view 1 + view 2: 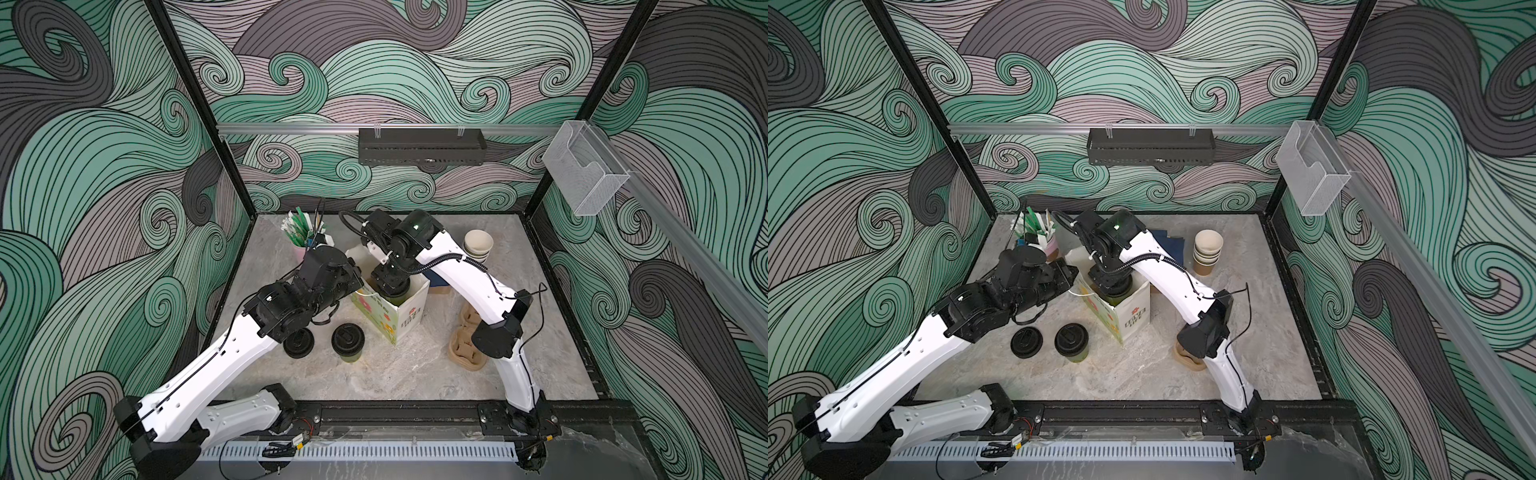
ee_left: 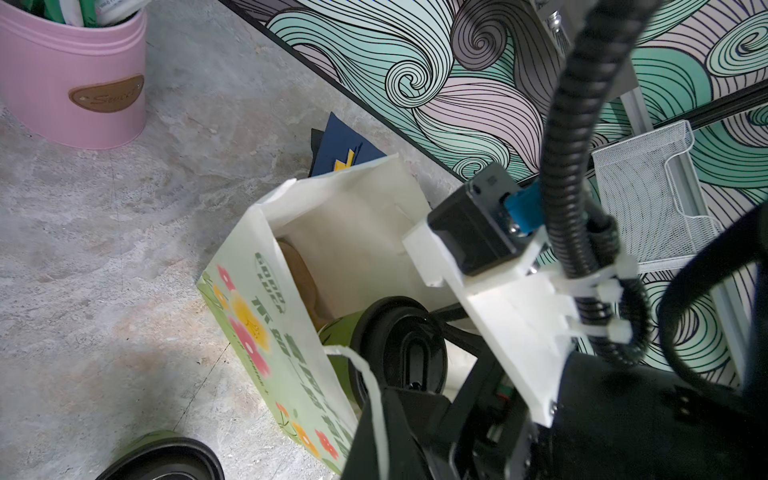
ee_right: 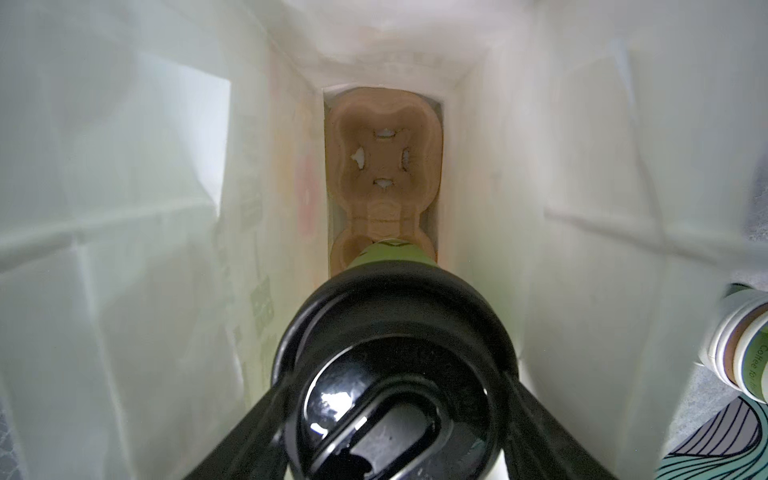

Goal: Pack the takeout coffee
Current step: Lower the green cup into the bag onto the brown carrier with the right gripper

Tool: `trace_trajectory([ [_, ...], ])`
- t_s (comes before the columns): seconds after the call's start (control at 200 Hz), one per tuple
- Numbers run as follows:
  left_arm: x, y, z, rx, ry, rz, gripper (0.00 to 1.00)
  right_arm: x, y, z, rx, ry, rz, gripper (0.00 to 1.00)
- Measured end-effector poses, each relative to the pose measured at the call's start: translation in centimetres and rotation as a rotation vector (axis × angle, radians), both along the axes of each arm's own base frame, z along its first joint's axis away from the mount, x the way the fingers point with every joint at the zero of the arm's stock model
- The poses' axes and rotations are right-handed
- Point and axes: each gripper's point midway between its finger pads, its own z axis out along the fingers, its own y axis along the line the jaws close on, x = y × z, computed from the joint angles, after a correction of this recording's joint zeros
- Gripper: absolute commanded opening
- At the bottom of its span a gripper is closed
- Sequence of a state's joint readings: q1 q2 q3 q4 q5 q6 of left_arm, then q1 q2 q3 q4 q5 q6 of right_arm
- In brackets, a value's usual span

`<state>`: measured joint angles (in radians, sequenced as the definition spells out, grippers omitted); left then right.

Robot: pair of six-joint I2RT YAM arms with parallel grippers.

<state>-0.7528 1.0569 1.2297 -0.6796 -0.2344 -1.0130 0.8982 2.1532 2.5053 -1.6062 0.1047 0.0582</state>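
Observation:
One takeout coffee [image 3: 395, 332], olive-green with a black sip lid, hangs inside the flowered paper bag [image 1: 405, 320] [image 1: 1133, 316]. My right gripper [image 3: 395, 415] [image 1: 392, 286] is part open around its lid from above. The cup's foot is over the near well of the brown carrier [image 3: 384, 153] on the bag's floor; whether they touch I cannot tell. My left gripper [image 2: 390, 424] [image 1: 357, 282] is shut on the bag's white string handle [image 2: 365, 374] at the bag's left rim. A second takeout coffee [image 1: 348, 343] [image 1: 1072, 343] stands on the table left of the bag.
A loose black lid [image 1: 298, 343] [image 1: 1026, 341] lies beside the standing cup. A stack of lidless cups [image 1: 478, 245] [image 1: 1207, 251] stands at the back right. Brown carriers [image 1: 465, 345] lie under the right arm. A pink tub [image 2: 75, 75] of stirrers stands at the back left.

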Motion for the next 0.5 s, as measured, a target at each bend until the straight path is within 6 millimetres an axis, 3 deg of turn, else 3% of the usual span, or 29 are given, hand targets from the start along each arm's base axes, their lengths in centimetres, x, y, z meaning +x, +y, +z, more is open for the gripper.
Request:
trace_trajectory([
  [0.5,-0.1,-0.1,0.0,-0.014,0.002,-0.006,0.00,0.4,0.5,-2.1,-0.017,0.051,-0.031,0.72],
])
